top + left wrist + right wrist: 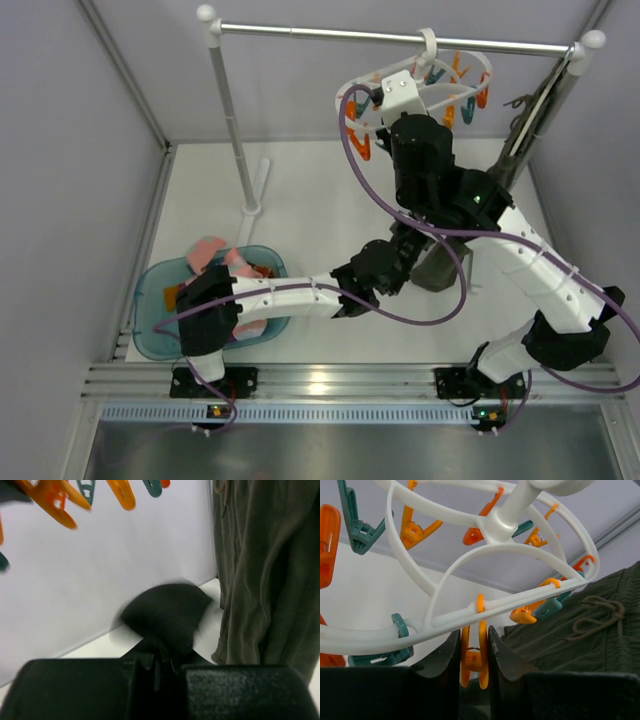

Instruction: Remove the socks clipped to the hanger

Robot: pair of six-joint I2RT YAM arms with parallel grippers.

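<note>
The white oval hanger [352,92] [496,524] hangs by its hook from the rail, with orange and teal clips around its frame. My right gripper [474,652] [392,108] reaches up under it, jaws pressed on both sides of an orange clip [474,655]. My left gripper [159,662] [395,255] sits lower, below the hanger, shut on a black sock [165,612] that looks blurred. In the top view that sock is hidden by the arms. Pink socks [210,252] lie in the teal basin [150,300].
A dark olive garment [530,120] [270,570] [580,635] hangs on the right of the metal rail [330,34], close beside both grippers. The rail's left post [235,130] stands mid-table. White walls enclose the back and sides.
</note>
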